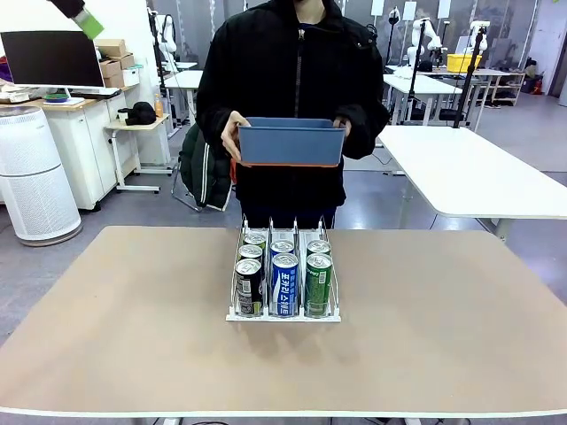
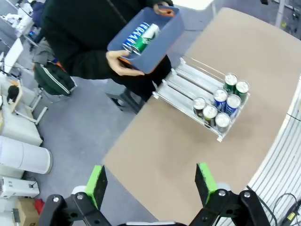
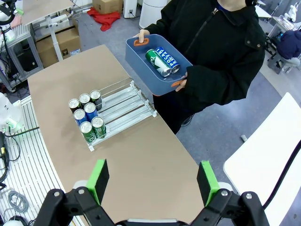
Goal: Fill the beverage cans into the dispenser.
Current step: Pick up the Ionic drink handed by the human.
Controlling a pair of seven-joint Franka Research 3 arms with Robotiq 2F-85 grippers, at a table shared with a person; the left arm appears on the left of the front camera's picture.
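Tan matt worktop [image 1: 115, 336] runs bare from the robot's edge up to a small clear-walled dispenser [image 1: 283, 316] with a white base and three wire-divided lanes. It stands on the middle line, its back end close to the far edge. Seven slim aluminium beverage cans [image 1: 282, 248] stand upright in it, packed toward the near end. At the front are a black can [image 1: 249, 288], a blue can [image 1: 285, 285] and a green can [image 1: 318, 283], one per lane. Behind them stand two more in the left lane and one each in the middle and right lanes.

Past the far edge a person in a black jacket [image 1: 292, 62] holds a blue rectangular plastic tub [image 1: 290, 146] in the person's hands [image 1: 233, 133], clear of the worktop. Two more cans lie on their sides in it, touching: a second green can [image 3: 157, 61] and a second blue can [image 3: 168, 59].

Wide bare surface flanks the dispenser on both sides, and the far stretches of the lanes behind the cans are open.

The left robot hand [image 2: 150, 183] hangs high over the scene, green pads spread wide with nothing between them. The right robot hand [image 3: 153, 180] hangs likewise, spread wide and touching nothing.
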